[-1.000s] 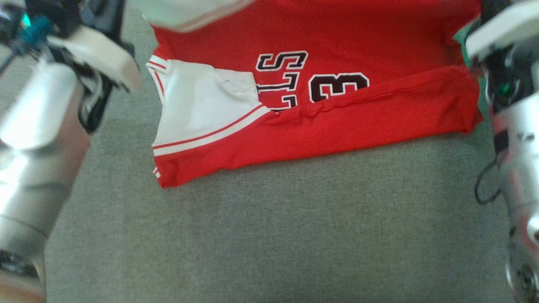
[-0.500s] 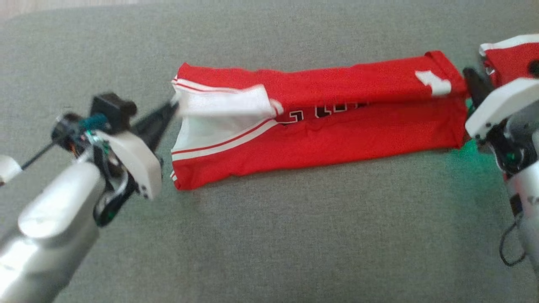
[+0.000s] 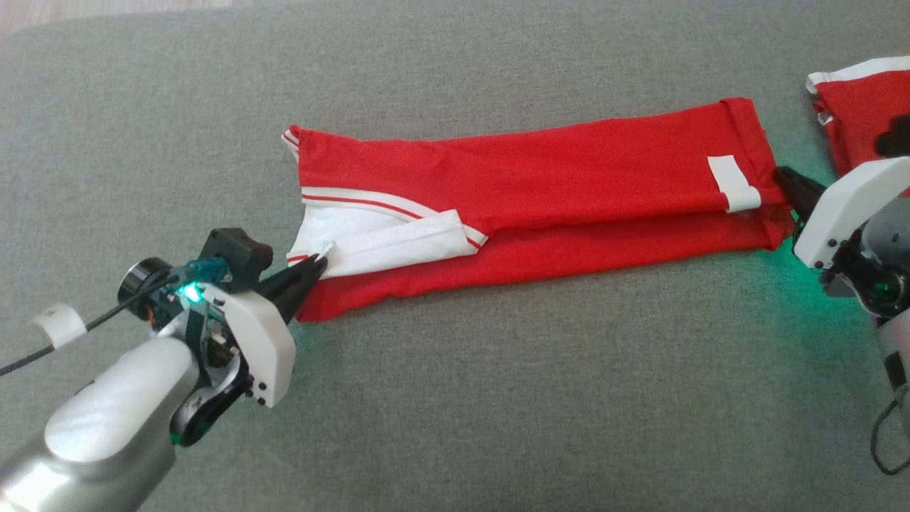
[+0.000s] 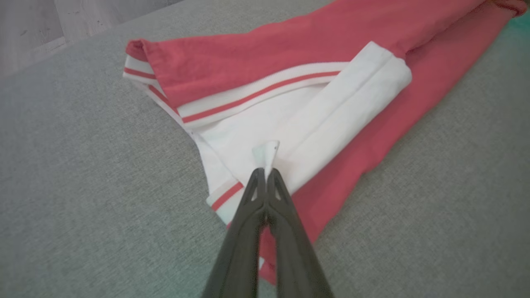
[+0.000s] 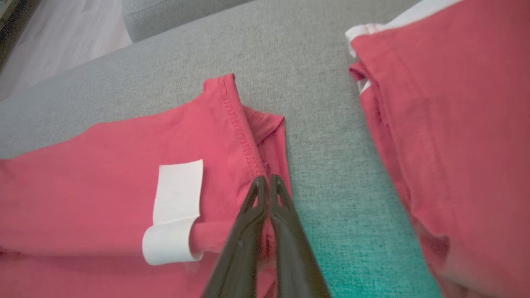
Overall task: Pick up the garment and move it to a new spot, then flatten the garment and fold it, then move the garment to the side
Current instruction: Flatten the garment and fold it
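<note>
The garment (image 3: 540, 192) is a red jersey with white, red-striped trim, lying folded into a long strip across the grey cushioned surface (image 3: 498, 398). My left gripper (image 3: 318, 267) is shut on a small white tip of the trim at the strip's left end; in the left wrist view the left gripper (image 4: 265, 170) pinches that tip beside the white panel of the garment (image 4: 314, 120). My right gripper (image 3: 780, 176) is shut on the red hem at the right end. The right wrist view shows the right gripper (image 5: 265, 180) low on the garment (image 5: 103, 174), next to a curled white label (image 5: 176, 211).
A second red garment (image 3: 857, 117) with a white edge lies just beyond the right end, and in the right wrist view this second red garment (image 5: 447, 124) is a grey gap away. Pale floor (image 3: 43, 11) shows past the surface's far left corner. Open grey surface spreads in front.
The head camera has shifted. The garment's far half has come over onto the near half, hiding the lettering, and both grippers have come down a little at its ends.
</note>
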Robot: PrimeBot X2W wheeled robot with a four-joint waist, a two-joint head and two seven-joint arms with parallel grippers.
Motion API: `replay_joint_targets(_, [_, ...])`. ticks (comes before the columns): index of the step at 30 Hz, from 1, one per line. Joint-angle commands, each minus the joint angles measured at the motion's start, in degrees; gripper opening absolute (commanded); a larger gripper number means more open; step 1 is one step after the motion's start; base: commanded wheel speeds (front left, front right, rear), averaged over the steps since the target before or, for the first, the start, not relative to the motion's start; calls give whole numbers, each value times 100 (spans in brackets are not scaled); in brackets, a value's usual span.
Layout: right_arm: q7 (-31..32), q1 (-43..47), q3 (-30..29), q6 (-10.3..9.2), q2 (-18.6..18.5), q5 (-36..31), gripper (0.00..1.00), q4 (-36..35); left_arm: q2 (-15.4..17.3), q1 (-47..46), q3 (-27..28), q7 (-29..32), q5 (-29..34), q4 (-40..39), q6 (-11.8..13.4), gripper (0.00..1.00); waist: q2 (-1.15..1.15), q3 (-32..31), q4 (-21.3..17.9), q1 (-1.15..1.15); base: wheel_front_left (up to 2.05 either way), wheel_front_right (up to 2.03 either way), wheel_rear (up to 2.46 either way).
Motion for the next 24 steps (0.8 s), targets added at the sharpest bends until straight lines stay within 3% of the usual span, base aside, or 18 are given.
replay_joint_targets(1, [79, 66, 49, -4, -91, 14, 0, -213, 248, -167, 214, -11, 80, -124, 74, 0, 0, 36, -5, 0, 0, 0, 0])
replay_joint_targets(5, [277, 100, -79, -4, -25, 91, 0, -173, 140, -196, 218, -173, 130, 126, 119, 0, 0, 91, -15, 0, 0, 0, 0])
replay_joint_targets(6, [294, 93, -145, -4, -15, 83, 27, -132, 100, -211, 222, -232, 154, 199, 141, 10, 0, 97, -16, 0, 0, 0, 0])
replay_joint_targets(7, [285, 85, -219, -4, -2, 66, 100, -95, 47, -229, 239, -318, 177, 262, 176, 75, 0, 98, -15, 0, 0, 0, 0])
replay_joint_targets(8, [240, 42, -352, -4, 34, 48, 100, -86, -69, -261, 297, -504, 189, 382, 251, 100, 0, 82, -13, 0, 0, 0, 0])
replay_joint_targets(17, [-279, -212, -918, -4, 274, -55, 100, -511, -485, -383, 933, -1797, 118, 659, 771, 100, 0, -241, -59, 0, 0, 0, 0])
replay_joint_targets(24, [-1372, -114, -1389, -4, 1042, -396, 100, -1188, -826, -118, 1617, -2872, -63, 743, 1082, 100, 0, -632, -138, 0, 0, 0, 0])
